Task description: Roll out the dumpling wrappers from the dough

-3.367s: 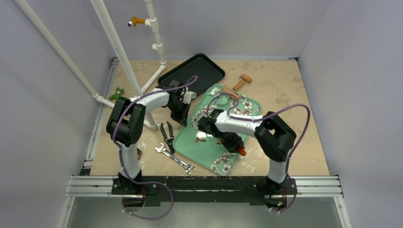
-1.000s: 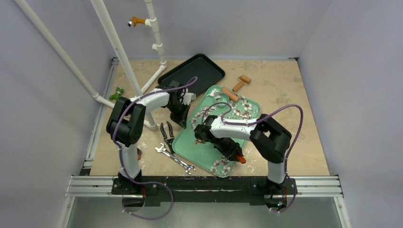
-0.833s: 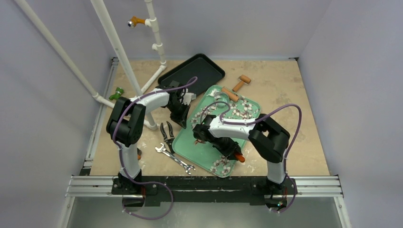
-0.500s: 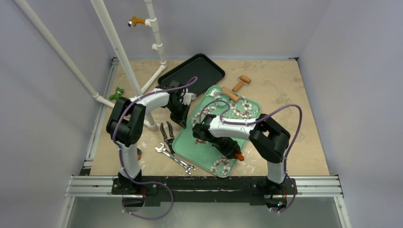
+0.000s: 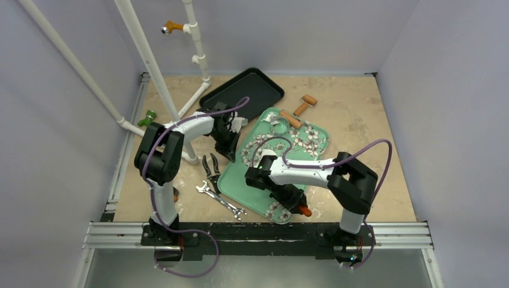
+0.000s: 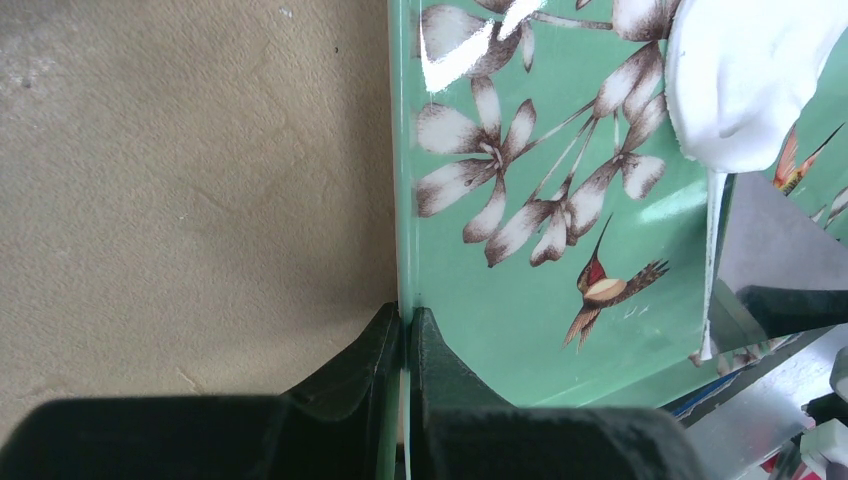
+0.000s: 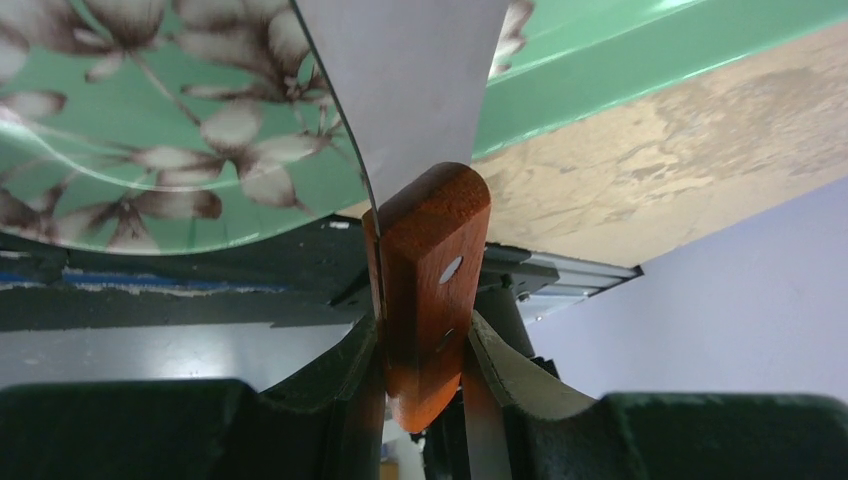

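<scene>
Farthest left, the pliers [image 5: 210,167] and a wrench [image 5: 221,199] lie on the table [image 5: 150,198] beside the green tray [image 6: 520,300], apparently no part of this job. Next, the left fingers [image 6: 345,375] are closed tight on the tray's left rim, one finger outside and one inside. That grip looks meant to pin the tray so it cannot slide while the other arm works on it.

Inside the tray, the dumpling wrapper [image 6: 745,75] lies as a white sheet of dough on the blossom print, touching the upper edge of the scraper [image 6: 770,250]. It looks thick and uneven, so I judge the rolling far from finished.

To the right, the right fingers [image 7: 340,390] are clamped on the scraper's wooden handle, with the metal blade reaching in over the tray's blossom print. The low angle suggests lifting or shifting dough off the tray floor.
</scene>
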